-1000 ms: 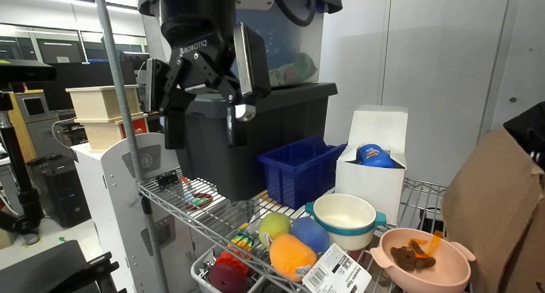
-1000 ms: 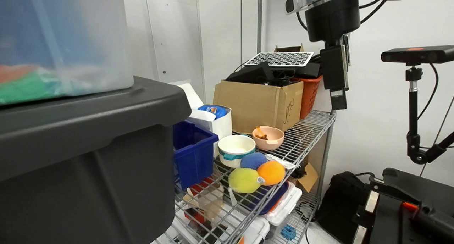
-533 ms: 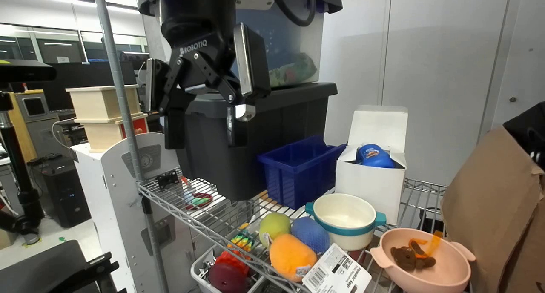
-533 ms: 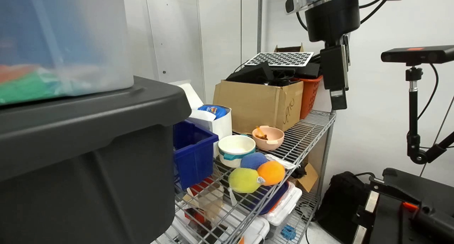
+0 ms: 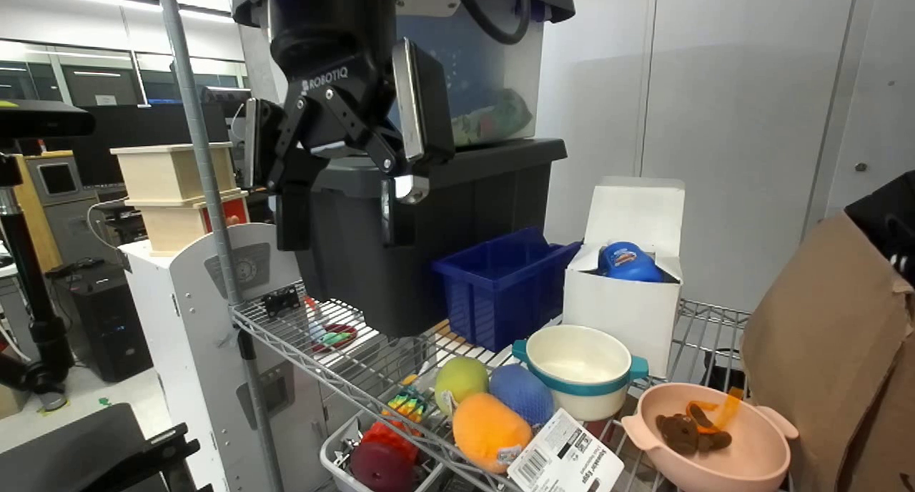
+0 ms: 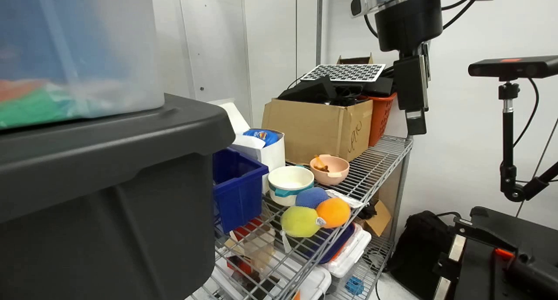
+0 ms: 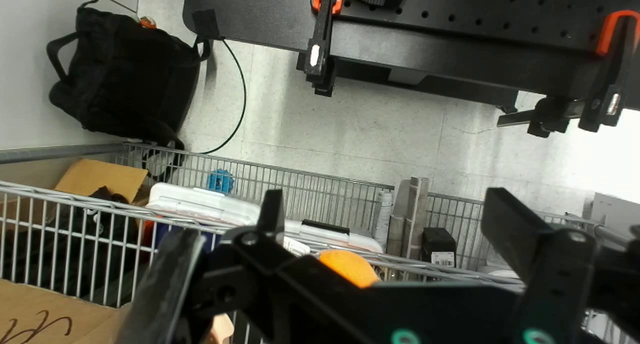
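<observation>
My gripper [image 5: 347, 220] is open and empty, high above the wire shelf's front edge; it also shows edge-on in an exterior view [image 6: 417, 121] and in the wrist view [image 7: 387, 211]. Below it on the shelf lie three soft balls touching each other: an orange one [image 5: 491, 433], a yellow-green one [image 5: 461, 383] and a blue one [image 5: 522, 394]. In the wrist view only part of the orange ball [image 7: 345, 265] shows behind the gripper. A white tag [image 5: 565, 456] lies beside them. A cream pot with a teal band [image 5: 597, 406] stands behind. A pink bowl [image 5: 675, 467] holds a brown plush toy [image 5: 679, 435].
A blue bin [image 5: 472, 306], an open white box [image 5: 622, 320] and a large black tote [image 5: 407, 284] stand on the shelf. A cardboard box [image 6: 305, 125] stands farther along. A metal post [image 5: 200, 156] rises at the shelf corner. A black table [image 7: 450, 49] faces the shelf.
</observation>
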{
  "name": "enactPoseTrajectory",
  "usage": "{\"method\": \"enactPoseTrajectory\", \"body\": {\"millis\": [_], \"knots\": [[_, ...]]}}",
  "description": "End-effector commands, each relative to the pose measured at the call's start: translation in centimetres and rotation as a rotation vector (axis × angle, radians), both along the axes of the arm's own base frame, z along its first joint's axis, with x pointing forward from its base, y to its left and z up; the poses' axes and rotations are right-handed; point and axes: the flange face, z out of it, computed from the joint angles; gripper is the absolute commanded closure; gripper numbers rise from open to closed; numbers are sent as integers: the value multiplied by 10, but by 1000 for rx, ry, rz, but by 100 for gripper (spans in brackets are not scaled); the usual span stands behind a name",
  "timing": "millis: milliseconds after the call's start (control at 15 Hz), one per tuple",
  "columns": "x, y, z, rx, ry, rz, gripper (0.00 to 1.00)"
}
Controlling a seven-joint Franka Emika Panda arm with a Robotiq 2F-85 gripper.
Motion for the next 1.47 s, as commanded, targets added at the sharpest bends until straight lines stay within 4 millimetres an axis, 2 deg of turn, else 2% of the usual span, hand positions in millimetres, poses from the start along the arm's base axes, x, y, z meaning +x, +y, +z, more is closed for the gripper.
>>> {"method": "enactPoseTrajectory", "body": {"millis": [0,600,1400], "knots": [[0,0,0,0,1,0,0],[0,0,0,0,1,0,0],[2,4,-14,-1,28,-3,0]]}}
